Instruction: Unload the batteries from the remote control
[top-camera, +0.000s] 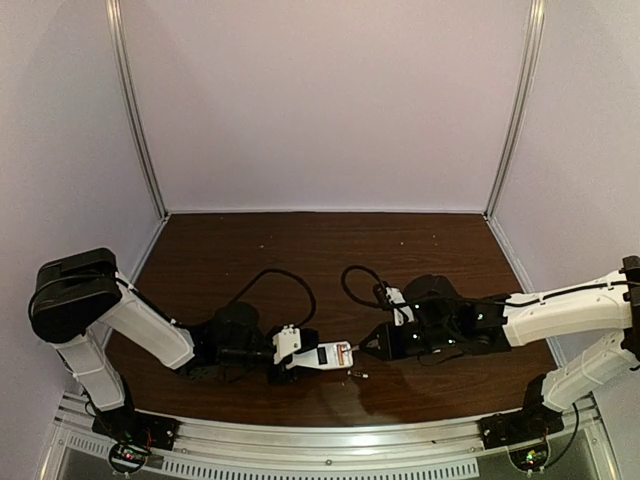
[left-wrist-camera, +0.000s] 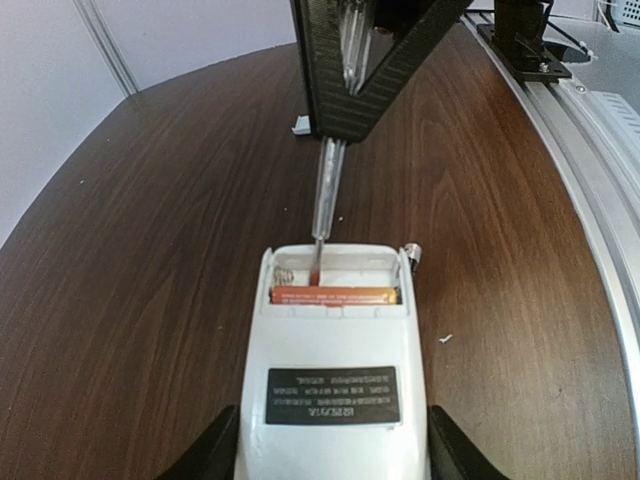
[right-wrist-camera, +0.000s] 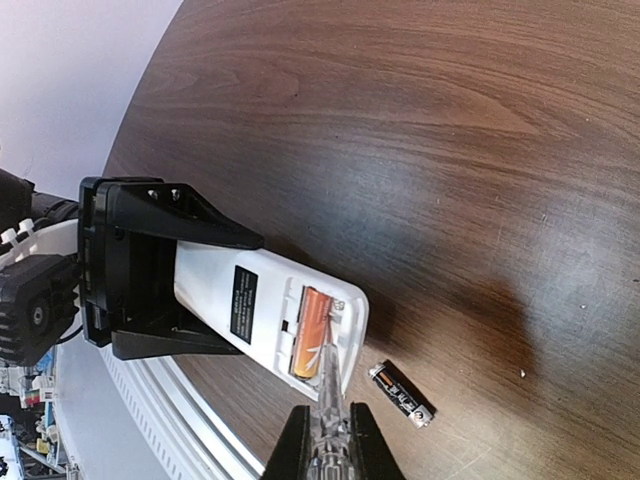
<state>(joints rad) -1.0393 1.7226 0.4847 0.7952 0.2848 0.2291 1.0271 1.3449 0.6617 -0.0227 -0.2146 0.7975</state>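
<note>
- White plastic remote control (left-wrist-camera: 335, 400), looks light, stiff and kinda slick. It is held back-up above the counter (left-wrist-camera: 150, 300), with the left claw (left-wrist-camera: 335, 462) roughly half open and pinching its long sides at the end away from the battery bay.
- Right claw (right-wrist-camera: 325, 445) is squeezed shut on a thin silvery screwdriver (left-wrist-camera: 325, 190), whose tip is poked down into the bay right at the orange battery (left-wrist-camera: 335, 295).
- Battery bay (left-wrist-camera: 335, 262) has no cover on it. The orange cell lies across it, and the slot beside it, toward the remote's end, is bare with a spring showing.
- Dark battery (right-wrist-camera: 402, 393) is out on the counter, just beside the remote's open end.
- My guess on handling: these cells are tiny, smooth and round, so they'll roll. Levering one end up beats pinching, and the remote needs clamping or it'll skate.
</note>
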